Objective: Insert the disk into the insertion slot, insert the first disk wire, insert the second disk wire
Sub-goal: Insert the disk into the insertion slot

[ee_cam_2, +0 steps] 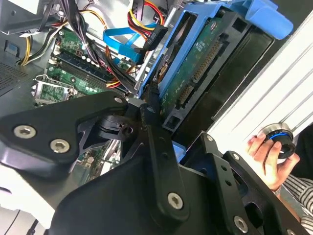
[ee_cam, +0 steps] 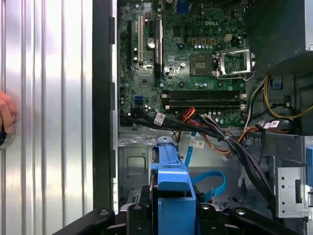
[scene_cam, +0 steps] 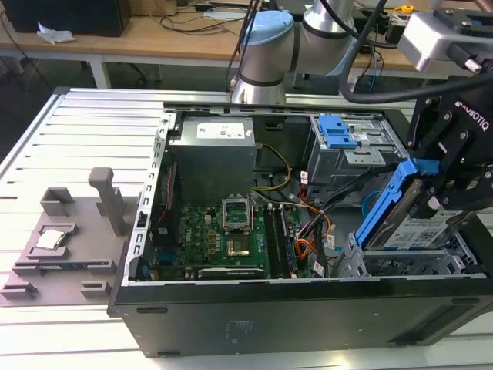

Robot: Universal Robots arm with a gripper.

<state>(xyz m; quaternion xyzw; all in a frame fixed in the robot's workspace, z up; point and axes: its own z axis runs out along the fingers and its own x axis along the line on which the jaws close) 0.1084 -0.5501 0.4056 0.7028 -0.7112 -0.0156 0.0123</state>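
the gripper (scene_cam: 435,173) is closed tight on the upper end of the disk (scene_cam: 416,227), holding it tilted with its long axis slanting down toward the insertion slot (scene_cam: 389,266) just beneath, the lower end near the slot's mouth.

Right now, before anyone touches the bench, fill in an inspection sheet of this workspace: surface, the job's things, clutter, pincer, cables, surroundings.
Surface: ribbed metal table with an open computer case lying on it.
Job's things: disk in its blue frame, tilted, lower end at the insertion slot, not lying flat in it.
Clutter: grey fixture carrying a chip, at the exterior view's left.
Pincer: pincer shut on the disk's blue frame.
Cables: blue flat cable and black wire bundle loose inside the case.
Surroundings: wooden bench behind; a person's hand on a round knob.
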